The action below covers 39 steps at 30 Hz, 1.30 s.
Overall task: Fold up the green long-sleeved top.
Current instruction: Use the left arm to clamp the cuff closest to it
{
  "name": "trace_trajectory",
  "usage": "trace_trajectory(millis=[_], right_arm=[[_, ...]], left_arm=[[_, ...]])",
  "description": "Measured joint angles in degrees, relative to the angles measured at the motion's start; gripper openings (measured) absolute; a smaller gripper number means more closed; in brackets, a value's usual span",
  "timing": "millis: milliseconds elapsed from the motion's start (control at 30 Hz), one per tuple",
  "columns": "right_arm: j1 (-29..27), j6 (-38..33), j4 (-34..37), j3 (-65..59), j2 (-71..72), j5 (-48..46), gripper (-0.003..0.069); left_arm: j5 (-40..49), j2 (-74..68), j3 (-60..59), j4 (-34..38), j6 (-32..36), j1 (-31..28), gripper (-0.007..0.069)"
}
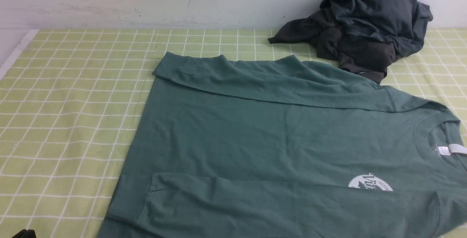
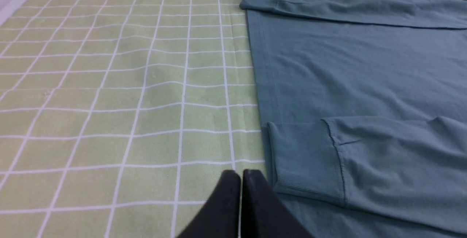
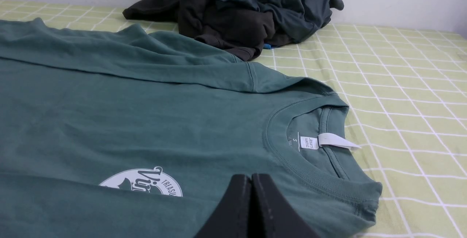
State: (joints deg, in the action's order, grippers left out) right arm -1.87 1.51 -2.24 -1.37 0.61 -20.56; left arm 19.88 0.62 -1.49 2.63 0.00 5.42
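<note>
**Sleeves in, body fold comes next**

The green long-sleeved top lies flat and face up on the counter, spread between the two pincers, with its hem at the left pincer's end and its neck at the right pincer's end. Both sleeves are laid in over the body. The far sleeve runs along the edge farthest from both pincers, and the near sleeve runs along the edge closest to them.

The near sleeve's cuff sits at the hem corner, just beside the tips of the left pincer. That pincer is pressed together, grips nothing and hangs over bare counter next to the cloth.

The right pincer is likewise pressed together and empty. It is poised over the near shoulder, with the ribbed collar and the white neck label just beyond its tips and the round chest logo close beside them.

Judging by this layout, the sleeve step looks done and the body fold is yet to start. The next move would call for both pincers to spread, drop to the cloth and pinch through all its layers. One end could then be carried over towards the other without dragging the sleeves loose.

A dark heap of garments lies well beyond the right pincer against the wall. It touches the far shoulder area and should be left alone.
</note>
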Motion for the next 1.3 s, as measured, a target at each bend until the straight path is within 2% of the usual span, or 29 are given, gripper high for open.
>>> trace_trajectory(millis=[467,600,800,900,1000,1100,1167,1300], right_arm=[[0.0,0.0,-1.0,0.0,0.0,0.06,-0.0014],[0.0,0.0,-1.77,-0.06,0.0,4.01,-0.0014],[0.0,0.06,-1.93,-0.1,0.0,18.1,-0.0014],[0.0,3.7,-1.44,-0.1,0.0,31.76,-0.0014],[0.0,8.42,-0.56,-0.1,0.0,41.76,-0.0014],[0.0,9.95,-0.46,-0.1,0.0,48.26,-0.0014],[0.0,10.15,-0.51,0.16,0.0,49.07,-0.0014],[0.0,9.86,-1.62,12.21,-2.47,37.39,-0.0014]], left_arm=[[-1.67,0.0,-0.19,-1.97,0.0,0.0,-0.0003],[-8.8,0.0,-0.19,-4.34,0.0,0.0,-0.0003],[-19.57,0.0,-0.19,-5.11,-0.6,0.0,-0.0003],[-27.1,0.0,-0.19,-5.26,-0.82,0.0,-0.0003],[-37.12,0.0,-0.19,-5.2,-5.23,0.0,-0.0003],[-46.42,0.0,0.69,-5.02,-12.18,0.0,-0.0003],[-46.86,-0.62,2.69,-5.15,-14.07,0.0,-0.0003],[-31.89,-11.74,22.73,-9.06,-17.22,0.0,-0.0003]])
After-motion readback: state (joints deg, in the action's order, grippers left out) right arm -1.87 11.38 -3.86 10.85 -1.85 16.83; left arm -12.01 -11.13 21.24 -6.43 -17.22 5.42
